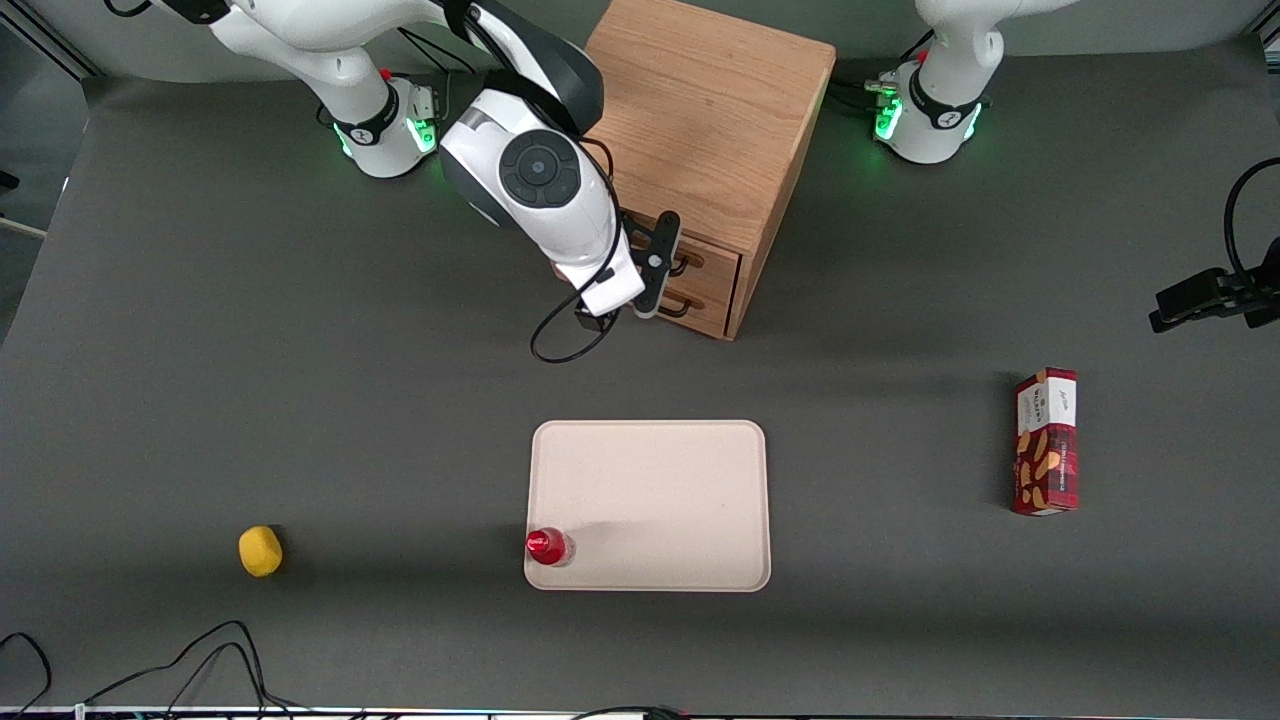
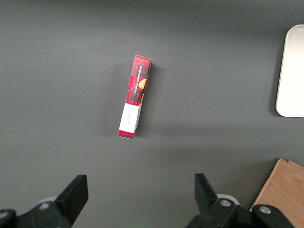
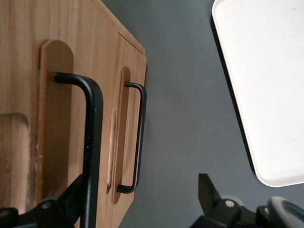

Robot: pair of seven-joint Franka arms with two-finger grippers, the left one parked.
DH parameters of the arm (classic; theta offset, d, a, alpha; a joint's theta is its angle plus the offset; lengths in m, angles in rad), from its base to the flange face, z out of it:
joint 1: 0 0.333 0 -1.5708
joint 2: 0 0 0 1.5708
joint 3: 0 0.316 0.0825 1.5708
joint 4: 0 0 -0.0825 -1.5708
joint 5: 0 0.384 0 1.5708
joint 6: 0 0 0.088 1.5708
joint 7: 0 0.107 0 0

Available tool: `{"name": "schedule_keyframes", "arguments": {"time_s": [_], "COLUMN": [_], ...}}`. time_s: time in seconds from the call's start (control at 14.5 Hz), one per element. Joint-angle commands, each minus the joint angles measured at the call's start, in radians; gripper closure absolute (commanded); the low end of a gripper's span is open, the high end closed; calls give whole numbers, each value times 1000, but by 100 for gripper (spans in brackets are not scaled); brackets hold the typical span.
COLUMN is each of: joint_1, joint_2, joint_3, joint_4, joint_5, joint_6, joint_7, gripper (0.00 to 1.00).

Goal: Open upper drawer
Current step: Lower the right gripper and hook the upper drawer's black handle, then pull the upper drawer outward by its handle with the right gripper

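Observation:
The wooden cabinet [image 1: 710, 110] stands at the back of the table with two drawers facing the front camera. The upper drawer [image 1: 712, 262] looks shut; its black wire handle [image 1: 686, 262] shows large and close in the right wrist view [image 3: 91, 137]. The lower drawer [image 1: 705, 305] has a matching handle [image 3: 138, 137]. My right gripper [image 1: 658, 270] hangs open right in front of the drawers. In the right wrist view the gripper [image 3: 140, 183] has its jaws wide apart. The upper handle runs close by one finger [image 3: 71, 199] and nothing is gripped.
A beige tray [image 1: 650, 505] lies nearer the front camera, with a red-capped bottle [image 1: 547, 546] on its edge. A yellow object [image 1: 260, 551] lies toward the working arm's end. A red biscuit box [image 1: 1046, 441] lies toward the parked arm's end. Cables [image 1: 570, 340] hang below the wrist.

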Motion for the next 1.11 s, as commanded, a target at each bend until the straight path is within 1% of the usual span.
{"name": "schedule_keyframes", "arguments": {"time_s": [0.0, 0.28, 1.04], "joint_1": [-10, -24, -68], "joint_2": [14, 17, 52], "joint_3": [-1, -13, -21], "joint_4": [3, 9, 63], "joint_5": [-27, -26, -26], "joint_6": [29, 41, 43], "joint_7": [-31, -73, -77], "gripper": [0, 0, 0]}}
